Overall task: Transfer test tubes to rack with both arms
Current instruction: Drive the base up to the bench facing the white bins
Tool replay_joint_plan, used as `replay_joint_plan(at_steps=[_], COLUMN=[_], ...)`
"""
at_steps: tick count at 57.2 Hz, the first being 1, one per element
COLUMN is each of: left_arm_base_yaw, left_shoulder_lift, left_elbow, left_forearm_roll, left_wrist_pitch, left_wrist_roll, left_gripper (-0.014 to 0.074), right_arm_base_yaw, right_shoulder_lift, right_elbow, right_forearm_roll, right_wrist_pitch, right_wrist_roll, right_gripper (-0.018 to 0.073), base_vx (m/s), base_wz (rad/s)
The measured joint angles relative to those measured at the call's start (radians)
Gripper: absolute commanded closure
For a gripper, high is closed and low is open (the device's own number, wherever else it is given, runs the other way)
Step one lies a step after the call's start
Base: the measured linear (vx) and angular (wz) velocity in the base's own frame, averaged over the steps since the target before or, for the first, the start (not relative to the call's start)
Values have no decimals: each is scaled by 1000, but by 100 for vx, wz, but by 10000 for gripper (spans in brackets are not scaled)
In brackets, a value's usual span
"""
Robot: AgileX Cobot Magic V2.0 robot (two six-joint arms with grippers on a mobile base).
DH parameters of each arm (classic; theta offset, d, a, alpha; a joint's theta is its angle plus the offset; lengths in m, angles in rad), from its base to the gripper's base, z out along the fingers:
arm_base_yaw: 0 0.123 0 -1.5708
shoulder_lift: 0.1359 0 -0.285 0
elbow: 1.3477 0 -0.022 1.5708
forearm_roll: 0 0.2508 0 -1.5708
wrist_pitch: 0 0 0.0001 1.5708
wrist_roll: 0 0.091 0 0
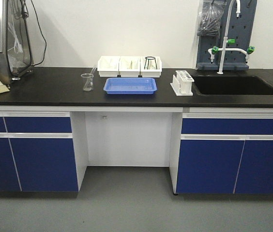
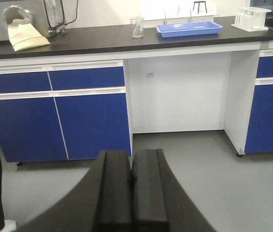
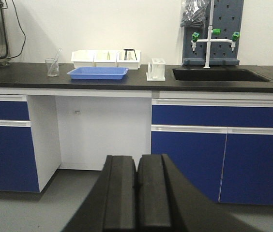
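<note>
The white rack stands on the black counter, between the blue tray and the sink. It also shows in the left wrist view and the right wrist view. I cannot make out single test tubes; a thin clear rod or tube leans in a beaker. My left gripper is shut and empty, low over the floor, far from the counter. My right gripper is also shut and empty, low and well back. Neither arm shows in the front view.
Three white bins sit behind the tray, the right one holding a black tripod ring. A faucet and pegboard stand behind the sink. A machine is at far left. Blue cabinets flank a white knee recess.
</note>
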Motion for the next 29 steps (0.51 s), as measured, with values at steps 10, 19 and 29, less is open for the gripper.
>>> replay_joint_plan(at_steps=[10, 19, 29], left_arm_base_yaw=[0, 0, 0], left_shoulder_lift=[0, 0, 0], left_elbow=[0, 0, 0], left_forearm_roll=[0, 0, 0], left_wrist_pitch=[0, 0, 0], left_wrist_roll=[0, 0, 0], left_gripper=[601, 601, 601], right_arm_base_yaw=[0, 0, 0], right_shoulder_lift=[0, 0, 0], right_elbow=[0, 0, 0], right_forearm_roll=[0, 0, 0], right_wrist_pitch=[0, 0, 0], right_wrist_roll=[0, 0, 0], right_gripper=[568, 568, 568], base_vx=[41, 48, 52], base_wz=[-2, -2, -2])
